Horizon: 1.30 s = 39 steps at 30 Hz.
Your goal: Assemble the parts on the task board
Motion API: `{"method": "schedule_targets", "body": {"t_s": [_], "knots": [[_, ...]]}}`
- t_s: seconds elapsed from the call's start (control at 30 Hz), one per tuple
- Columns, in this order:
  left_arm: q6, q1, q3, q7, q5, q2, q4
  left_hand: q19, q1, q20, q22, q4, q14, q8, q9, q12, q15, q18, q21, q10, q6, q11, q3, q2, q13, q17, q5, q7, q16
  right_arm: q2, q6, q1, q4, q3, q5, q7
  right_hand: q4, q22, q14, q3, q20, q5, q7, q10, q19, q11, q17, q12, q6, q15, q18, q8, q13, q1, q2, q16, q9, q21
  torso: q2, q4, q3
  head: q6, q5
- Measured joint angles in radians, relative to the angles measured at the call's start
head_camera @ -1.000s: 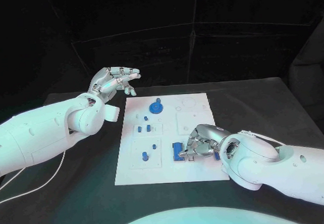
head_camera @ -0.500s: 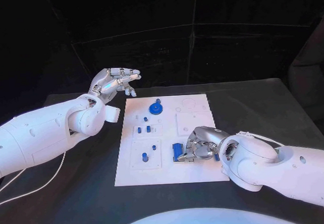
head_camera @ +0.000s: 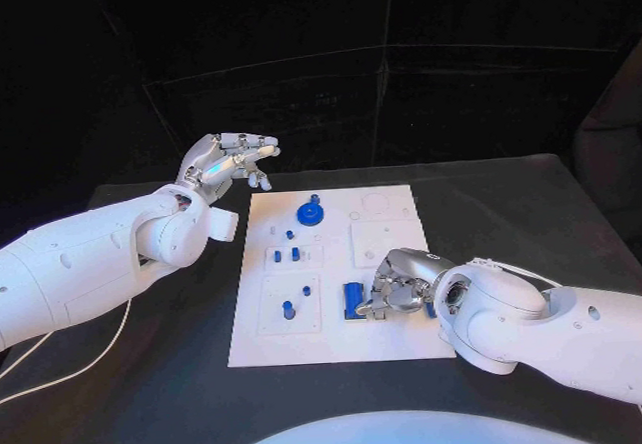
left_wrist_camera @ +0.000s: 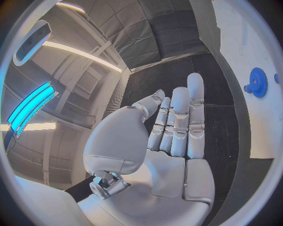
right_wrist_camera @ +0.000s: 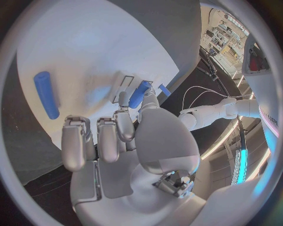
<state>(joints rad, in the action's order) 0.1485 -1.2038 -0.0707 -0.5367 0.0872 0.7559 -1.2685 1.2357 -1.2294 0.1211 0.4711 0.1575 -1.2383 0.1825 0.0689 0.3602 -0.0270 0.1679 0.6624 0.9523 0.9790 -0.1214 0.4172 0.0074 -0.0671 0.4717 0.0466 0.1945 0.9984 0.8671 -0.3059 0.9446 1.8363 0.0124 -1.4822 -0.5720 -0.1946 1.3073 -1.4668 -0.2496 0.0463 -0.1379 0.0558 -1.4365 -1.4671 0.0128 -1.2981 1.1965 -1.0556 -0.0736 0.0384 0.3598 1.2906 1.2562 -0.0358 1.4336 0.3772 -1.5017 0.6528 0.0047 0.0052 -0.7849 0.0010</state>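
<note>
Right hand (head_camera: 397, 290) — low over task board (head_camera: 392, 333) near edge, fingers curled, blue part (right_wrist_camera: 139, 94) at fingertips; grasp uncertain. Part's long axis runs across fingertips. Left hand (head_camera: 229, 159) — raised beyond board's far-left corner, empty, fingers loosely apart, farther off.

We can read no text, label, brand, number or sign anywhere: none on the task board (head_camera: 342, 331), none on the blue parts (head_camera: 310, 214), none on the bench (head_camera: 523, 211).
</note>
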Motion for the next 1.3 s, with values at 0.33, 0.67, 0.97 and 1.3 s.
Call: {"method": "schedule_targets", "body": {"t_s": [0.33, 0.67, 0.97, 1.3], "knots": [[0.0, 0.0, 0.0, 0.0, 0.0, 0.003, 0.0, 0.0, 0.0, 0.0, 0.0, 0.0, 0.0, 0.0, 0.0, 0.0, 0.0, 0.0, 0.0, 0.0, 0.0, 0.0, 0.0, 0.0, 0.0, 0.0, 0.0, 0.0, 0.0, 0.057, -0.01, 0.0, 0.035, 0.0, 0.01, 0.015, -0.022, 0.0, 0.0, -0.021, 0.0, -0.006, 0.013, 0.001, 0.0, -0.001, 0.013, -0.015, 0.027, 0.0, 0.0, -0.016, -0.006, -0.005, -0.006, -0.011, -0.001, 0.008, -0.001, -0.0025, 0.0005, 0.0, 0.0], [0.0, 0.0, 0.0, 0.001, 0.0, 0.008, -0.003, 0.0, 0.0, 0.0, -0.001, 0.0, 0.0, 0.0, 0.0, 0.005, 0.0, 0.0, 0.0, 0.0, 0.0, 0.0, 0.0, 0.0, 0.0, -0.001, 0.0, 0.0, 0.0, 0.224, -0.027, 0.021, 0.092, -0.002, 0.034, 0.068, 0.001, 0.0, 0.0, -0.023, 0.0, -0.04, 0.03, 0.013, 0.0, -0.013, -0.003, -0.029, 0.063, 0.008, 0.0, -0.053, -0.011, 0.038, -0.011, -0.011, -0.016, 0.01, -0.002, -0.0038, -0.0002, 0.003, -0.022], [0.0, 0.0, -0.001, 0.001, 0.0, 0.014, -0.01, 0.0, 0.0, 0.0, -0.001, 0.0, 0.0, 0.0, 0.0, 0.005, 0.0, 0.0, 0.0, 0.0, 0.0, 0.0, 0.0, 0.0, 0.0, -0.001, 0.0, 0.0, 0.0, 0.277, -0.03, 0.025, 0.088, -0.001, 0.003, 0.074, 0.003, 0.0, 0.0, -0.026, 0.003, -0.061, 0.03, 0.016, 0.003, -0.016, -0.004, -0.029, 0.063, 0.008, 0.0, -0.058, -0.011, 0.038, -0.011, -0.011, -0.018, 0.008, -0.002, -0.0097, 0.0016, 0.007, -0.032], [0.0, 0.0, -0.001, 0.001, 0.0, 0.018, -0.011, 0.0, 0.0, 0.0, -0.001, 0.0, 0.0, 0.0, 0.0, 0.005, 0.0, 0.0, 0.0, 0.0, 0.0, 0.0, 0.0, 0.0, 0.0, -0.001, 0.0, 0.0, 0.0, 0.271, -0.018, 0.024, 0.063, 0.0, -0.036, 0.067, 0.006, 0.001, 0.0, -0.028, 0.004, -0.086, 0.031, 0.016, 0.004, -0.016, -0.005, -0.029, 0.051, 0.008, 0.0, -0.058, -0.01, 0.043, -0.016, -0.011, -0.019, 0.008, -0.002, -0.012, 0.0037, 0.003, -0.034]]}}
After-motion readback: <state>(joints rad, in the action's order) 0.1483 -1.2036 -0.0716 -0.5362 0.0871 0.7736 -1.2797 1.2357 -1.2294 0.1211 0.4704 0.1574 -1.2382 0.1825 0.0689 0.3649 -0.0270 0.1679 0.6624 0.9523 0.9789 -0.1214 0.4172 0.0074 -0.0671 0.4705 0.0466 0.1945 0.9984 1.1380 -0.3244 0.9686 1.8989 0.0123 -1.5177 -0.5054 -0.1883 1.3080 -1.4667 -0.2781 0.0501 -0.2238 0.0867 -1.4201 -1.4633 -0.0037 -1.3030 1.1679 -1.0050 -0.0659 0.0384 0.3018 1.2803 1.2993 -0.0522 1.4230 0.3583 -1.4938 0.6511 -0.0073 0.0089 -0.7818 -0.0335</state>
